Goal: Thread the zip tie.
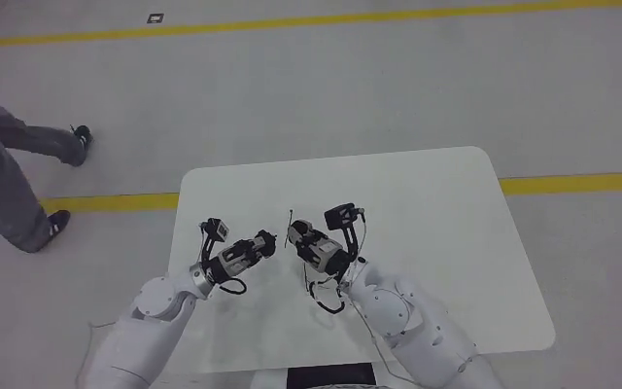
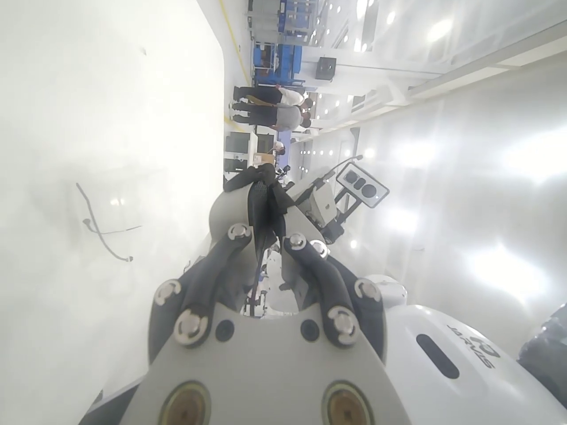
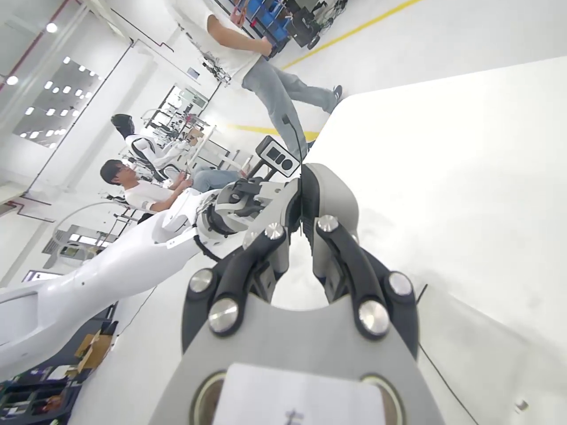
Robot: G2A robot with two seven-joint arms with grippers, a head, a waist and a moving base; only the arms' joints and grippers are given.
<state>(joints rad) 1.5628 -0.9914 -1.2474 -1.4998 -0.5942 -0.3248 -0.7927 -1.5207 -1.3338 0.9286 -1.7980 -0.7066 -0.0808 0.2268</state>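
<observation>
Zip tie (image 3: 297, 143) looks not yet threaded. It stands as one straight black strip above the near middle of the table (image 1: 437, 194), its upper end free in the air and no loop formed. On the left, the left gripper (image 2: 261, 187) has its fingers pressed together; I cannot tell whether they hold anything. Just beside it to the right, the right gripper (image 3: 305, 205) pinches the strip's lower part. Feeding the tail through the head is still to do.

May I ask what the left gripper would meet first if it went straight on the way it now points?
Most likely the right gripper, shut on the zip tie, facing the left gripper just ahead; their relative height is unclear.
</observation>
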